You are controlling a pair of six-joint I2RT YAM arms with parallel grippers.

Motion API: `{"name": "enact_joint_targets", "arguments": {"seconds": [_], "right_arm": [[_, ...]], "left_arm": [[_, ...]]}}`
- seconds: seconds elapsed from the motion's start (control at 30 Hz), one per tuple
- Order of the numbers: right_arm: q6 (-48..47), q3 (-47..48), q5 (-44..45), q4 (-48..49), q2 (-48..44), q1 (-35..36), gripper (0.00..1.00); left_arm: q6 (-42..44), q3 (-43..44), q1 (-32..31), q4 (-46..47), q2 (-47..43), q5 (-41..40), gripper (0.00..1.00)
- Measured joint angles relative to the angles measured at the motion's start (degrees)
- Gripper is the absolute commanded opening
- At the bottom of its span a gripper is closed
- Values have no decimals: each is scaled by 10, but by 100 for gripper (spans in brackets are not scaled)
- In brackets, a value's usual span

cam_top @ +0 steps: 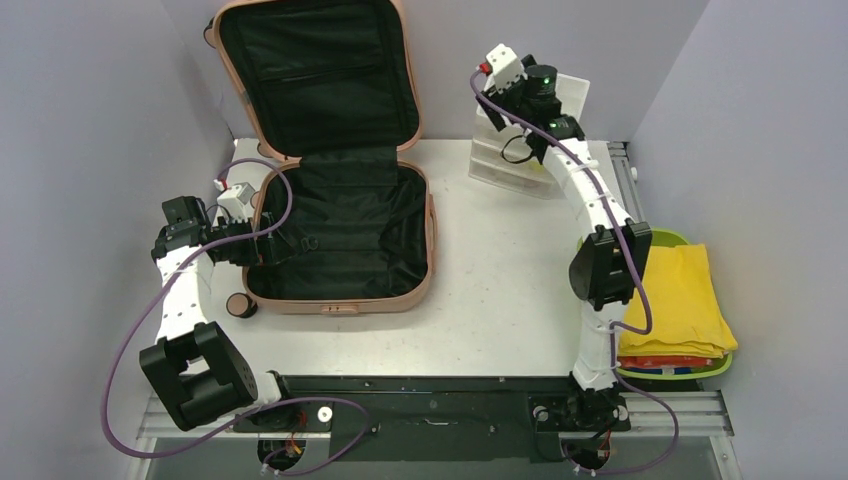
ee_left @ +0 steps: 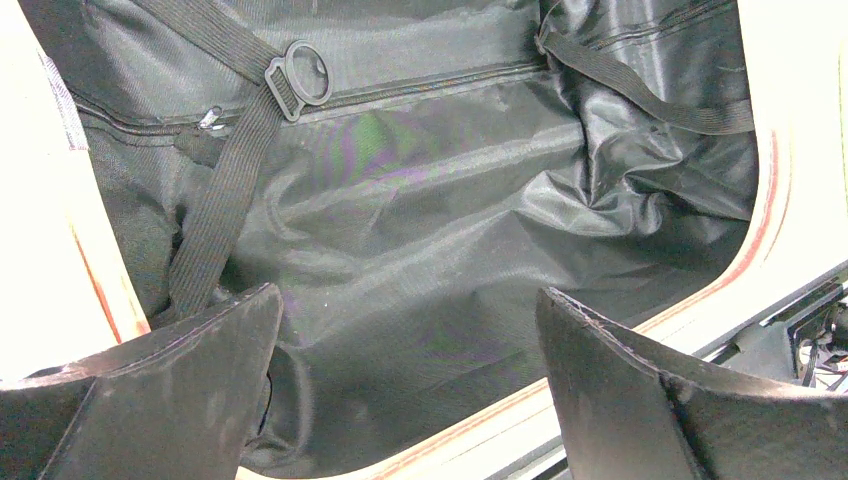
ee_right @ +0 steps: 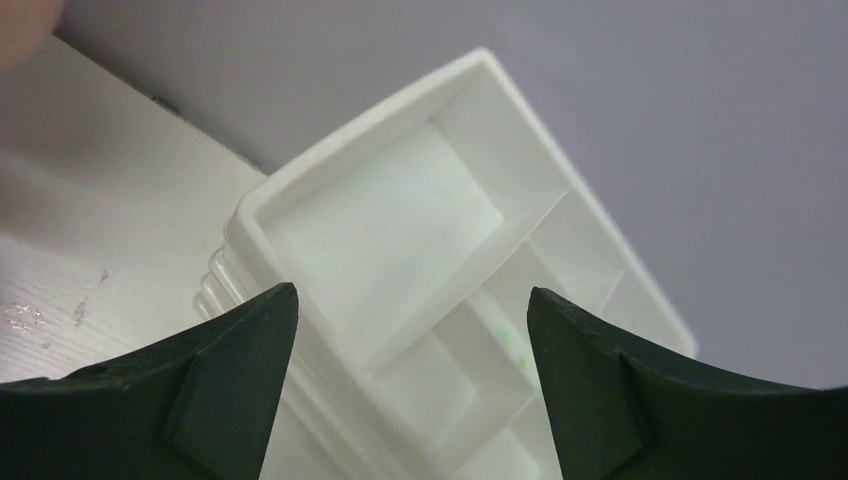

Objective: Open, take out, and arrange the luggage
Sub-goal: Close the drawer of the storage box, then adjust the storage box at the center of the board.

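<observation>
The salmon-pink luggage [cam_top: 431,235] lies open at the table's back left, its lid [cam_top: 410,80] upright against the wall. Inside the base I see only black lining [ee_left: 430,190] and loose straps with a ring buckle [ee_left: 303,74]. My left gripper [cam_top: 298,243] reaches over the case's left rim into the base. In the left wrist view this gripper [ee_left: 408,295] is open with nothing between its fingers. My right gripper [cam_top: 516,122] hangs above the white compartmented organizer [ee_right: 400,210] at the back right. The right gripper [ee_right: 412,290] is open too and holds nothing.
A lime-green tray [cam_top: 672,237] at the right edge holds a folded yellow cloth [cam_top: 682,295] on top of red and blue items [cam_top: 662,362]. The organizer [cam_top: 505,165] stands near the back wall. A caster wheel [cam_top: 240,305] sticks out at the case's front left.
</observation>
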Motion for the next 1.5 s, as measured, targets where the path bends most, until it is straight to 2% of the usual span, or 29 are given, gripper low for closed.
{"name": "enact_joint_targets", "arguments": {"seconds": [0.23,0.37,0.63,0.83,1.07,1.13,1.5], "right_arm": [[170,-35,110,8,27,8,76],[226,-35,155,21,26,18,74],[316,-35,217,18,27,22,71],[408,-36,230,-7,27,11,68],[450,-42,230,-18,26,7,64],[454,-39,231,-19,29,7,60],[453,17,261,16,106,6,48]], "left_arm": [[0,0,0,3,0,0,96],[0,0,0,3,0,0,96],[0,0,0,4,1,0,96],[0,0,0,4,1,0,96],[-1,0,0,4,2,0,96],[-1,0,0,4,2,0,96],[-1,-1,0,5,3,-3,96]]}}
